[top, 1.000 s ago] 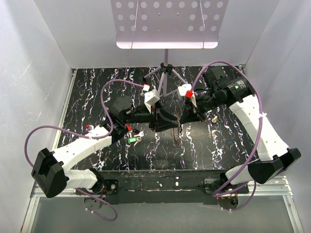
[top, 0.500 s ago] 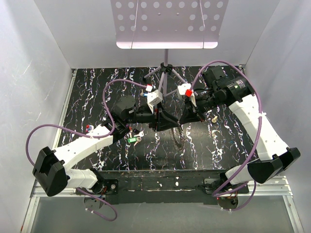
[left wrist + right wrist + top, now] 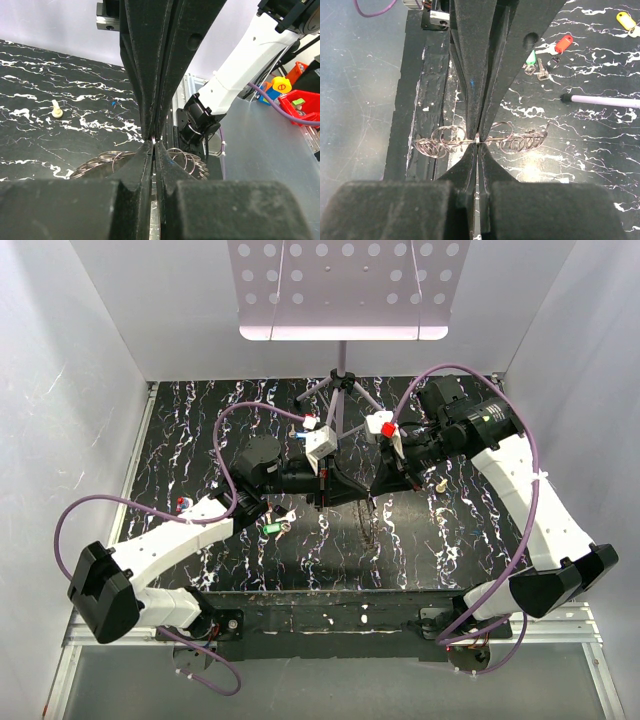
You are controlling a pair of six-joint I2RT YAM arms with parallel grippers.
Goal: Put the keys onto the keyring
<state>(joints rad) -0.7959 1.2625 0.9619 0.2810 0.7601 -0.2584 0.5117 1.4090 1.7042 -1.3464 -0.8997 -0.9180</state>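
Note:
The keyring [image 3: 366,525] is a silvery ring strung with several small wire loops, held edge-on above the table. My right gripper [image 3: 478,141] is shut on its rim, with loops to either side [image 3: 520,142]. My left gripper [image 3: 154,140] is shut too, its tips meeting the right gripper's at the same spot on the keyring [image 3: 100,161]. In the top view the left gripper [image 3: 335,490] and the right gripper [image 3: 378,487] meet at the table's middle. A green-headed key [image 3: 270,528] and a red-headed key [image 3: 181,504] lie on the table to the left. The right wrist view shows a red key [image 3: 563,43], a green key [image 3: 531,59] and a yellow key [image 3: 625,19].
A tripod stand [image 3: 341,390] with a perforated white desk stands at the back centre; one of its legs [image 3: 602,101] lies close to the grippers. A small cream peg [image 3: 438,483] sits right of the right gripper. White walls close in three sides.
The left arm has edged slightly to the right and towards the back. The left gripper has closed and the right gripper stays shut at the same spot on the keyring, which has barely shifted.

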